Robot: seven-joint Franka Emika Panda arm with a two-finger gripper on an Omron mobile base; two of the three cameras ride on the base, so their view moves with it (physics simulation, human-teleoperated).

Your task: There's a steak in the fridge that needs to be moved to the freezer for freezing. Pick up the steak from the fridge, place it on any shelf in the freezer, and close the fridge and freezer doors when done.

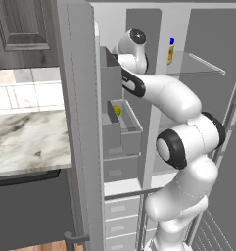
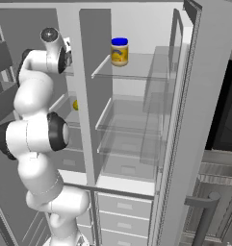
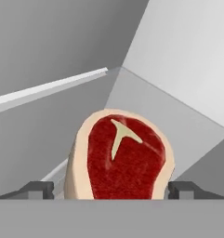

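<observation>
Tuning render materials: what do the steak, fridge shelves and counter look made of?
Steak: raw red meat, pale fat rim, T-shaped bone, matte.
Fridge shelves: clear glass or plastic; the back wall shows through.
Counter: veined marble-like stone, apparently polished.

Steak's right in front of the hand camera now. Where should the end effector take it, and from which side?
Grip the steak across its pale fatty rim, one fingertip on each flank. In the hand view its red face with the T-shaped bone fronts the camera, sitting between the two dark fingertips, so the rims seem the surfaces to pinch. Come straight ahead along the camera's line, the end effector centred on it.
</observation>
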